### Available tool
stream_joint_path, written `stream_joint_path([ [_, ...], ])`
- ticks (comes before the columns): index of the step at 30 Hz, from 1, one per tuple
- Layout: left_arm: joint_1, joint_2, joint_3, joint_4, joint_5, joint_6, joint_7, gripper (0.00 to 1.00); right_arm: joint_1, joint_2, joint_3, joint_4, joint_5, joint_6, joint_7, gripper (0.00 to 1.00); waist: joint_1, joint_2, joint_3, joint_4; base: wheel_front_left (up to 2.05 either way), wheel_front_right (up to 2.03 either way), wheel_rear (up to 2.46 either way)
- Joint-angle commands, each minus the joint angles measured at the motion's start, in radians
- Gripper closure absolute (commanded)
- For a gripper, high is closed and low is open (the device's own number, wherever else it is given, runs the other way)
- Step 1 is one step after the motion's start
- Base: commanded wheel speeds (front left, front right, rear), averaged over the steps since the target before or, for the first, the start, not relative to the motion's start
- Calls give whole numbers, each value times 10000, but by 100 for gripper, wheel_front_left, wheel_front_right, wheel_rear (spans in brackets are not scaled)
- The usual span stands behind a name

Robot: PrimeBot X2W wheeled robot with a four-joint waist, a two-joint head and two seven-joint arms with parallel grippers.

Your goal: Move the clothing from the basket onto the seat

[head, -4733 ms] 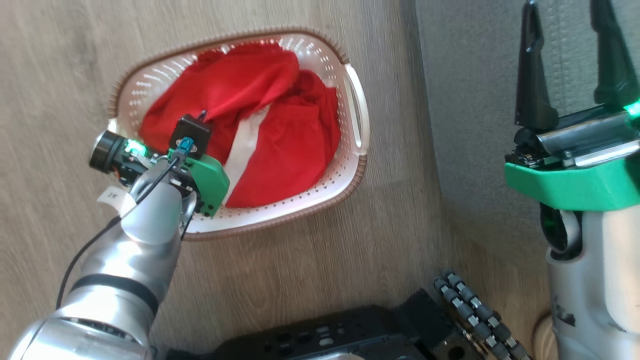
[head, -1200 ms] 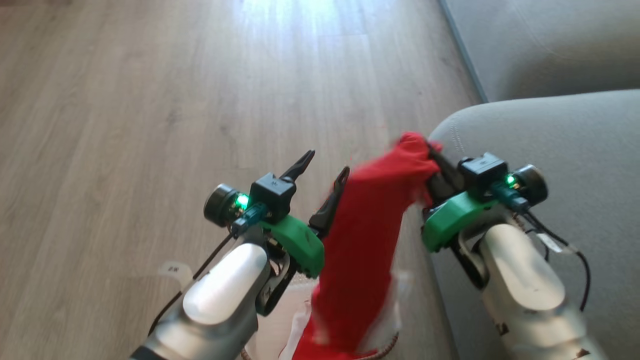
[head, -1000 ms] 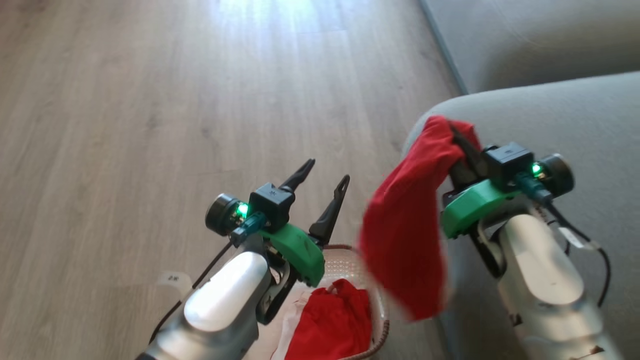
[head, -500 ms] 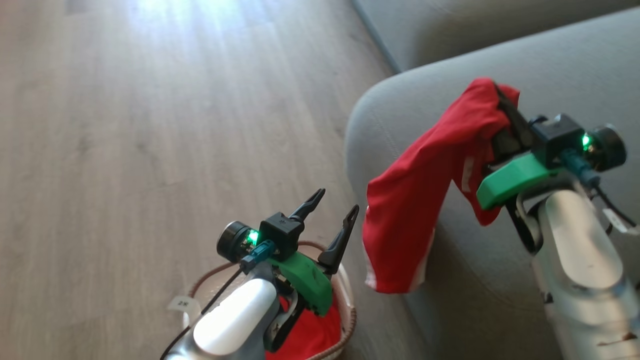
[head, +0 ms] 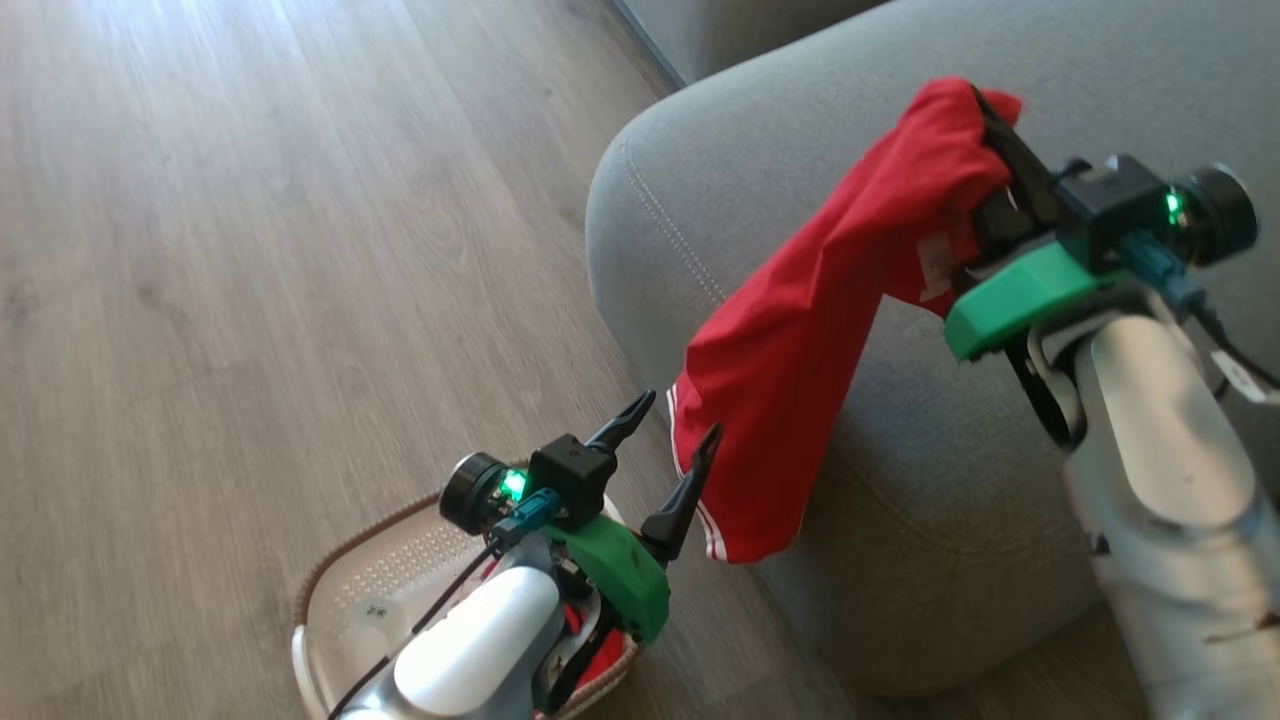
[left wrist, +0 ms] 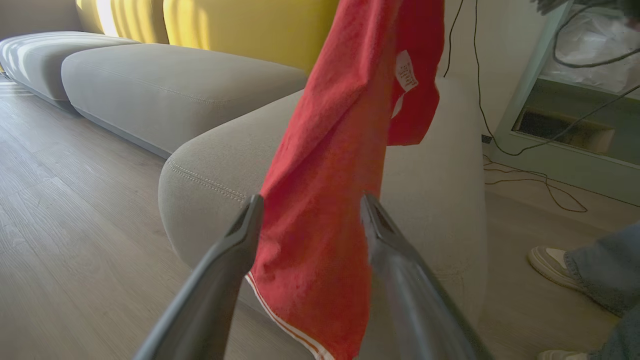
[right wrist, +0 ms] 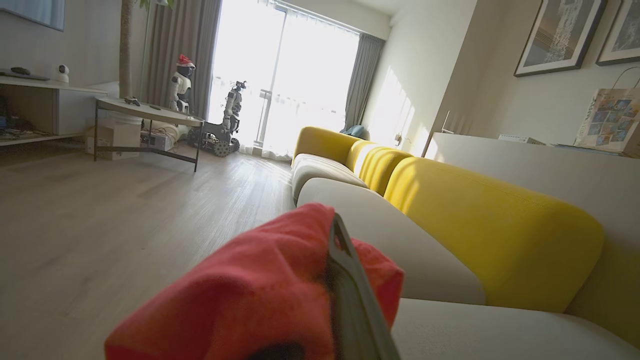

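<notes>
My right gripper (head: 985,110) is shut on the top of a red garment (head: 800,350), held above the rounded end of the grey seat (head: 760,150). The cloth hangs down and leftward across the cushion's side, and its white-striped hem ends well above the floor. In the right wrist view the fabric (right wrist: 260,295) is bunched around one finger (right wrist: 350,290). My left gripper (head: 678,415) stands open over the white basket (head: 330,590), its fingers empty, with the hanging garment (left wrist: 325,200) just beyond them. A scrap of red clothing (head: 603,655) shows in the basket under the left wrist.
Wood floor (head: 250,250) spreads to the left of the sofa. Yellow back cushions (right wrist: 480,225) line the grey seat (right wrist: 440,325). A person's shoe (left wrist: 547,257) and trouser leg stand behind the sofa end, near loose cables (left wrist: 540,180). A low table (right wrist: 150,117) stands far off.
The head camera has swung, so the whole picture shifted. My left gripper has lifted the red garment out of the basket, and my right gripper has taken it and carried it up over the sofa's end. The left gripper has opened.
</notes>
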Motion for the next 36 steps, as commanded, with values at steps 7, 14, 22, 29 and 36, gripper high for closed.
stream_joint_path([
  [7, -543, 124, 219, -167, 13, 24, -120, 0, -2524, -612, 746, 283, 285, -4, 185, 100, 0, 0, 517, 335, 0, 0, 0],
  [14, -873, 193, 113, -452, 162, 95, -62, 0, -5432, -1580, 722, 1403, 392, -4, 599, 100, 0, 0, 1180, 1105, 0, 0, 0],
  [22, -1403, 450, 2, -1160, 479, 269, 177, 0, -8409, -2963, -61, 2997, -301, -4, 1031, 100, 0, 0, 2315, 1992, 0, 0, 0],
  [29, -1721, 709, -105, -1859, 749, 436, 434, 0, -9280, -3347, -778, 3827, -883, -4, 735, 100, 0, 0, 3239, 2420, 0, 0, 0],
  [36, -2033, 950, -152, -2535, 982, 650, 709, 0, -8980, -3141, -2053, 4896, -1390, -4, 199, 100, 0, 0, 4175, 2598, 0, 0, 0],
])
